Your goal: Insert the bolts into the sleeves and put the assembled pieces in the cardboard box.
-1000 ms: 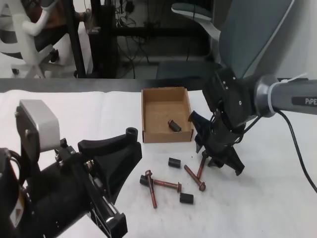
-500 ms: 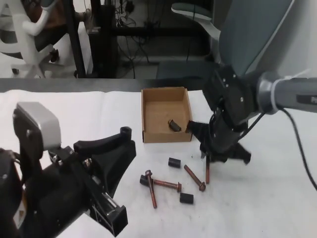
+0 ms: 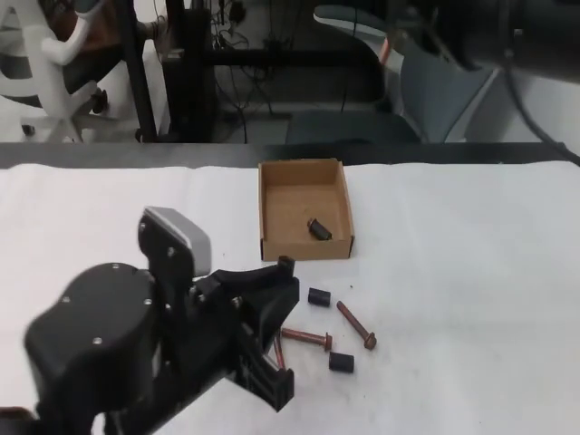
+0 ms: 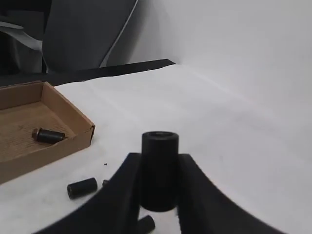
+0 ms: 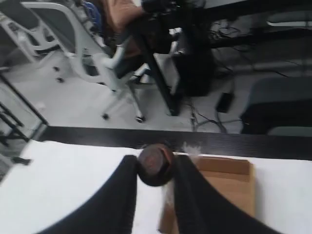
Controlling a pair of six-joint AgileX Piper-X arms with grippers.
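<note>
- A white-covered desk (image 3: 471, 272) carries everything described here.
- The left arm (image 3: 118, 344) is large and black, and sits over the desk's near left part.
- An open cardboard box (image 3: 304, 195) sits at mid-desk toward the far edge. It holds one item, a dark assembled piece (image 3: 318, 229) with a coppery end, lying on its side near the box's front right corner.
- The left gripper (image 4: 160, 165) has its fingers clenched on a black sleeve (image 4: 160, 141), held upright with its open end up, just in front of the box.
- The right gripper (image 5: 154, 170) is raised high, with the box below and beyond it. Its fingers are clamped on a bolt (image 5: 155, 162), whose rounded head faces the camera.
- On the desk just in front of the box lie a loose bolt (image 3: 305, 338) and a second bolt (image 3: 355, 324), close together but apart.
- A loose sleeve (image 3: 318, 296) lies nearest the box, and a second sleeve (image 3: 341, 362) lies just beside the bolts on the near side.
</note>
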